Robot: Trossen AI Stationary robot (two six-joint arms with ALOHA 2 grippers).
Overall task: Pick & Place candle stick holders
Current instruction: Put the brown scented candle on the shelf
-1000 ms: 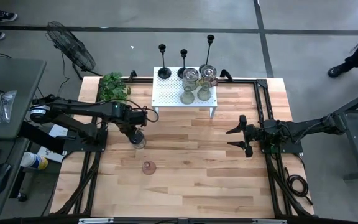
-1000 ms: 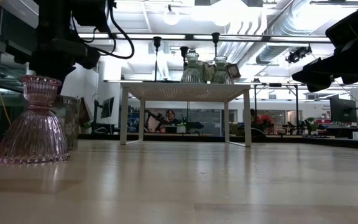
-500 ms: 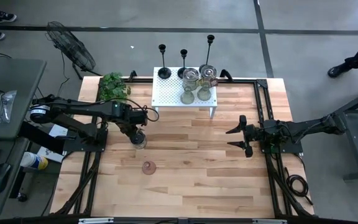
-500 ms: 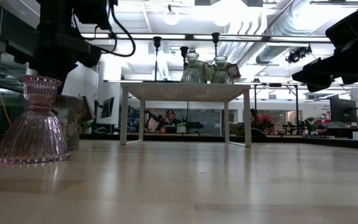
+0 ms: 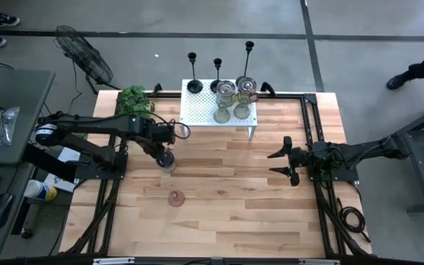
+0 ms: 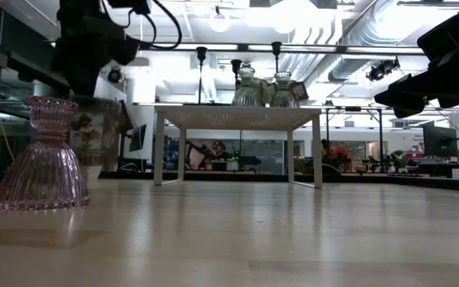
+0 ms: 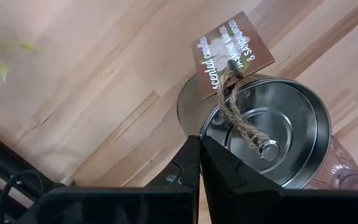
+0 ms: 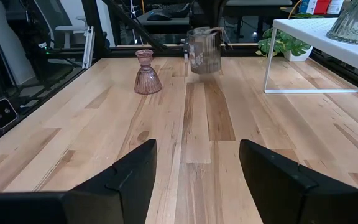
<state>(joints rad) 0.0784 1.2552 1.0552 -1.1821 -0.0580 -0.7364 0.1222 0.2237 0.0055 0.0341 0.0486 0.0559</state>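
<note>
Glass jar held above the table

The lidded jar (image 5: 167, 158) (tag reading "scented candle") is gripped by the closed left claw (image 5: 165, 155); the right claw (image 5: 279, 163) is partly open, empty.

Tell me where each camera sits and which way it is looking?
High view: above the table, looking straight down; both arms show, left gripper on a glass jar.
Low view: at tabletop height, looking across at the white shelf; arms come from above.
Left wrist view: looks down on the jar's metal lid; own fingers show.
Right wrist view: looks across the table; own fingers show.
Shared: the pink holder appears in the low and right wrist views.
</note>
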